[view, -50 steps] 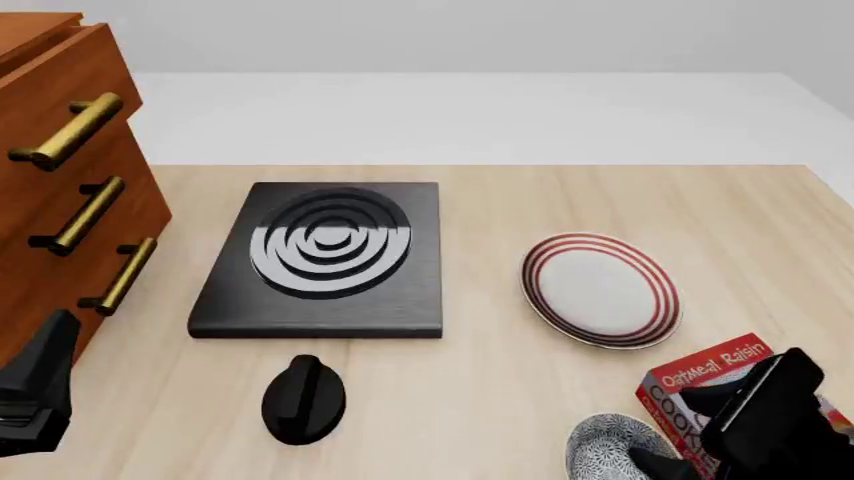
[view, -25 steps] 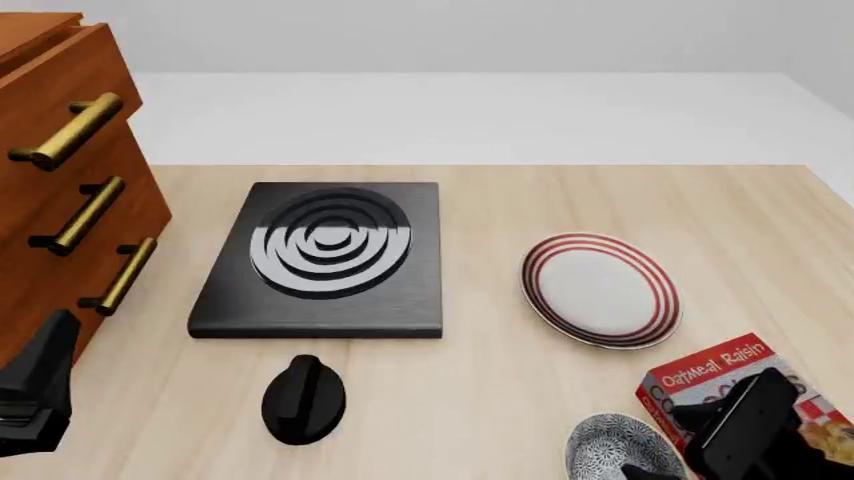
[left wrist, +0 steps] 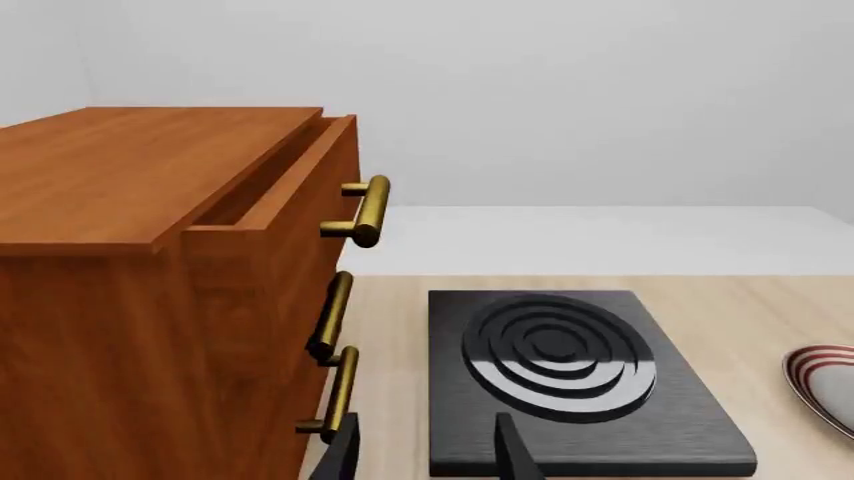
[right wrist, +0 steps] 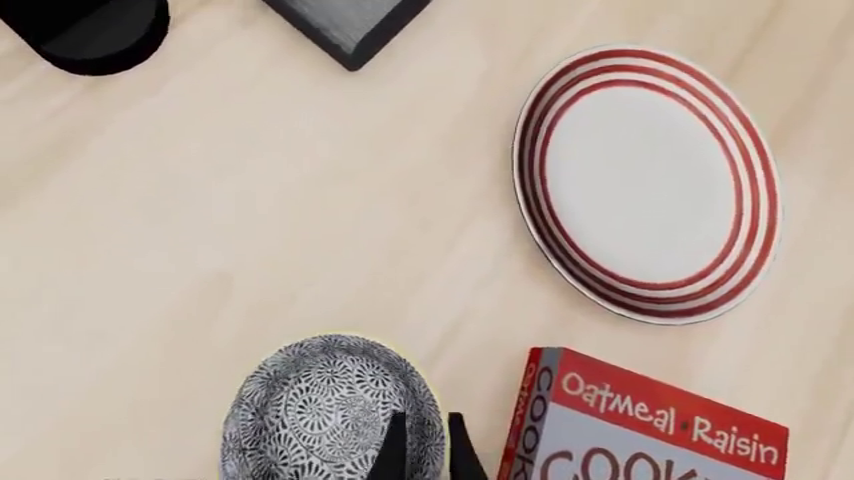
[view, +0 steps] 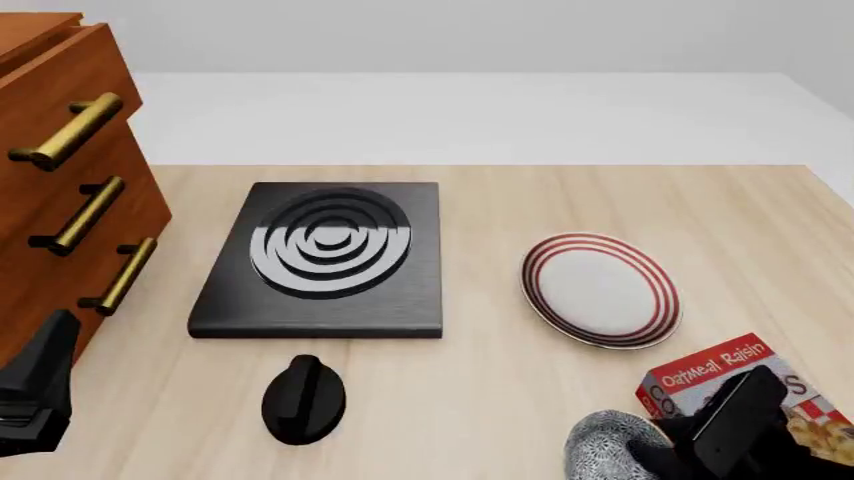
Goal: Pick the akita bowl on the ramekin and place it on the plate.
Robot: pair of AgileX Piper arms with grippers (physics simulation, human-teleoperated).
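Akita bowl [right wrist: 334,412] hides the ramekin; right hand [right wrist: 427,445] pinches its rim.

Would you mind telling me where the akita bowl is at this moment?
In the front view the akita bowl sits at the table's near right edge, just left of the cookie box, with the right gripper on its rim.

Light wooden table [view: 441,400] under even light. Brown wooden drawer cabinet [view: 60,180], 3 brass handles [view: 67,130], at 9 o'clock. Pale grey wall [view: 467,35] at 12 o'clock.
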